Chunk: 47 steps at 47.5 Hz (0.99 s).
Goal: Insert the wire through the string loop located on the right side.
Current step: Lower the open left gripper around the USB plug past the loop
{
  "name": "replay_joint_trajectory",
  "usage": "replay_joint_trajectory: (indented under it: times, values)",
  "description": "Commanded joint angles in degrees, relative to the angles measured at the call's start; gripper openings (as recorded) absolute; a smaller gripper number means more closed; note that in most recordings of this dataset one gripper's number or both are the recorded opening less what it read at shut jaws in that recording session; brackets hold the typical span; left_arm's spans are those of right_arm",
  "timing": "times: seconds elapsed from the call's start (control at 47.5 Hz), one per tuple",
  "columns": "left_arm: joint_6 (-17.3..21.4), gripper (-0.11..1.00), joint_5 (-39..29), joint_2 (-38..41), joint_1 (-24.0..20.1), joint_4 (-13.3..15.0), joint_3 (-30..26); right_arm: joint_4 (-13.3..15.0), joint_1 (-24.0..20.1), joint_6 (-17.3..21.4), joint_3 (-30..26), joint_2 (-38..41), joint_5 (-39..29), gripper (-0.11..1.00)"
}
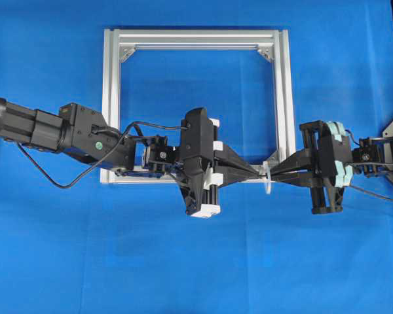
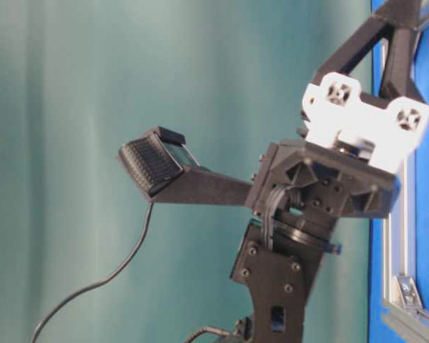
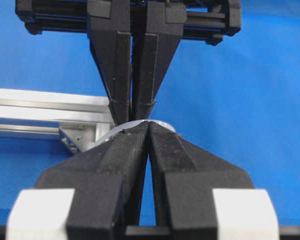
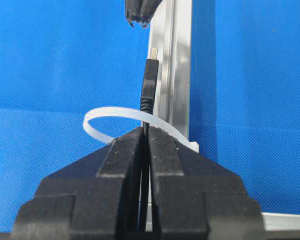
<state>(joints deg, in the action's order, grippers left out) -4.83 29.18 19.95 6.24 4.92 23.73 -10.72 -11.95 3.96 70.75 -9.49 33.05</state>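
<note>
Fingers of the right gripper pinch the wire, hiding its cable; only the plug shows, pointing straight away toward the left gripper, rising past the string loop; whether it passes through is unclear. Left gripper's jaws look nearly closed, holding the string loop's edge. Overhead, both fingertips meet at the frame.

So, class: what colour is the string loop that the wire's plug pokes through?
Whitish and translucent; the string loop shows best in the right wrist view.
</note>
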Motion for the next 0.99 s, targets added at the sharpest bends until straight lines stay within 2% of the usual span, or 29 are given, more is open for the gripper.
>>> replay_joint_trajectory:
  times: [0.0,0.063,0.232,0.316,0.358,0.59,0.969]
  values:
    - [0.00,0.08,-0.18,-0.97,0.09,-0.09,-1.14,0.00,-0.09,-0.09,-0.79,-0.44,0.35,-0.04]
    - [0.00,0.22,-0.79,-0.97,0.09,-0.09,-1.23,0.09,-0.09,-0.09,-0.88,-0.35,0.35,-0.04]
    - [-0.09,0.73,-1.41,-0.88,0.18,-0.09,-1.41,0.09,-0.09,-0.09,-0.79,-0.35,0.35,-0.04]
    - [-0.09,0.90,-1.41,-0.88,0.18,-0.09,-1.41,0.09,-0.09,-0.09,-0.88,-0.35,0.35,-0.04]
    - [-0.09,0.92,-1.41,-0.88,0.18,-0.09,-1.49,0.09,-0.09,-0.09,-0.88,-0.44,0.35,-0.04]
    - [-0.09,0.90,-1.41,-0.70,0.09,-0.09,-1.41,0.09,-0.09,-0.09,-0.88,-0.44,0.35,-0.04]
    - [-0.09,0.90,-1.49,5.63,-0.88,-0.09,-3.25,0.09,-0.09,-0.09,-0.79,-0.44,0.35,-0.04]
